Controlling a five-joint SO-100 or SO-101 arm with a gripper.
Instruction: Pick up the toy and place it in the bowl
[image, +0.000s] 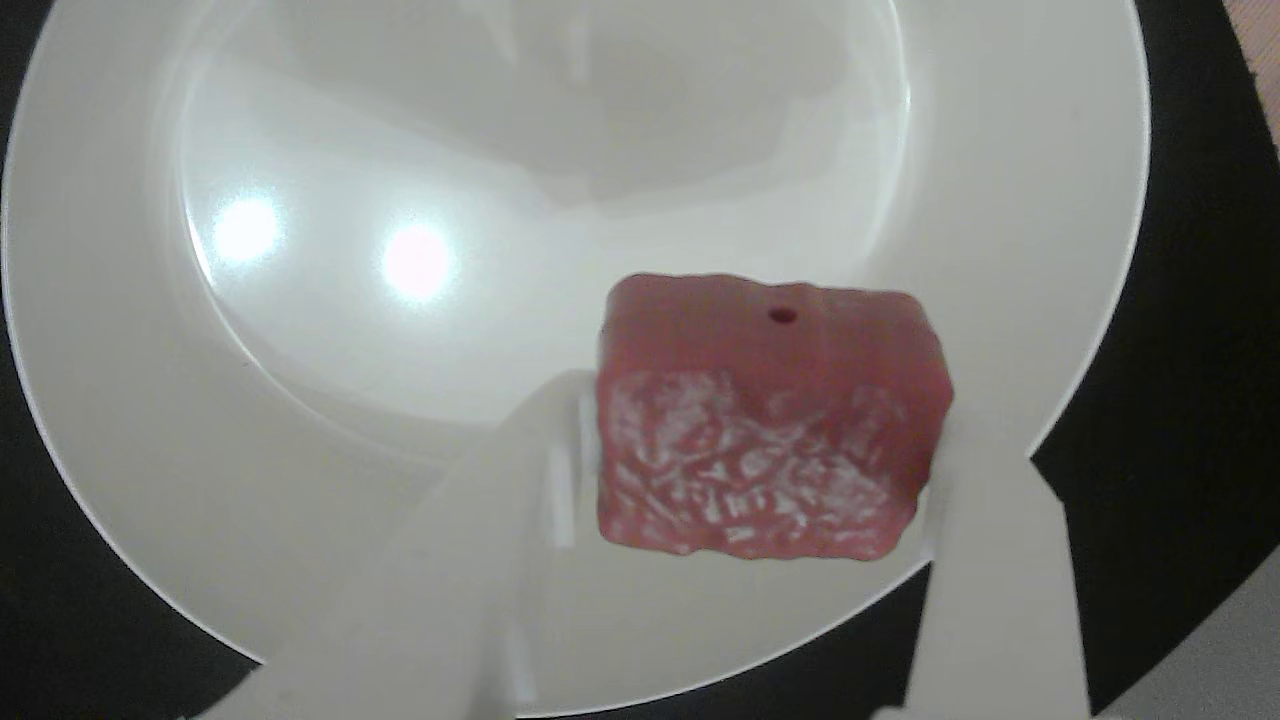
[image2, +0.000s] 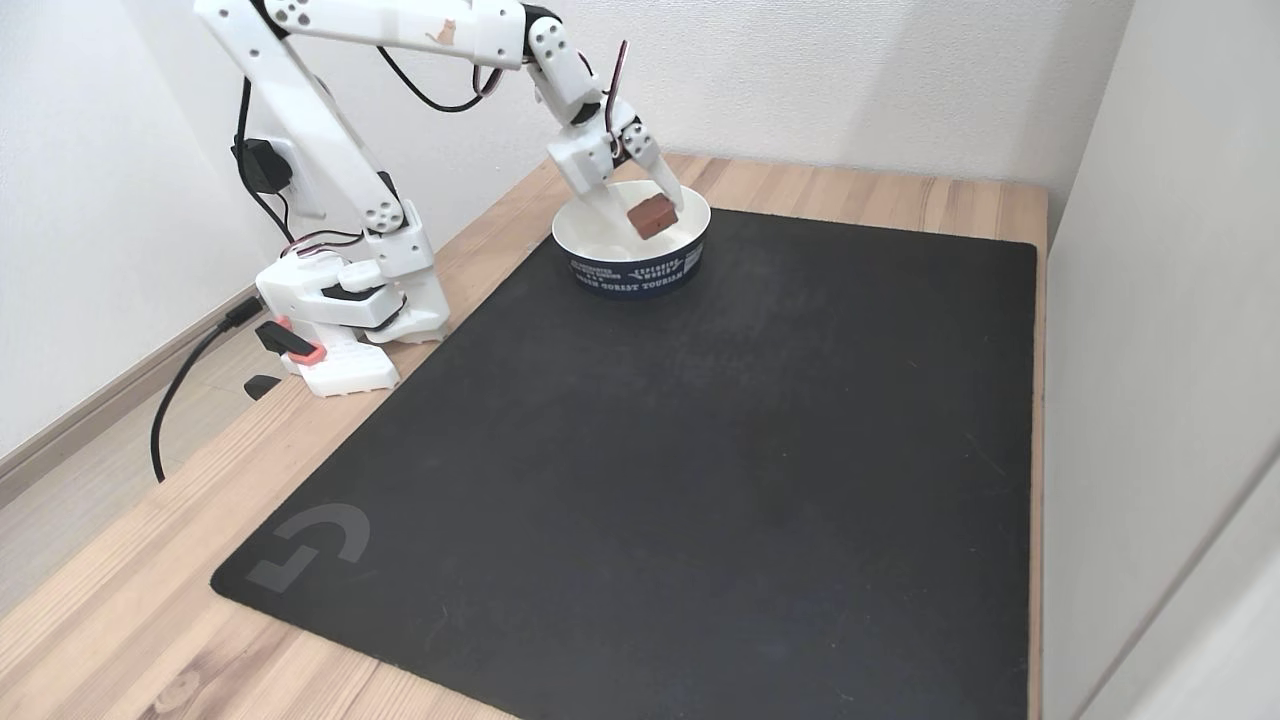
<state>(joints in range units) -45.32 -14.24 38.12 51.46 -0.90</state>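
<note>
The white two-finger pincer (image: 765, 470) clamps the small reddish-pink, bumpy block toy (image: 765, 420) by its ends above the glossy white round bowl (image: 120, 420), toward 5 o'clock; it looks light, stiff and grippy.

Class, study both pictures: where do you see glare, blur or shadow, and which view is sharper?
In the other view, two bright glare spots sit on the glossy white bowl, the white gripper fingers look soft and washed out, and the reddish-pink bumpy toy block is slightly blurred. The fixed view is sharper and evenly lit, with faint sheen on the black mat.
</note>
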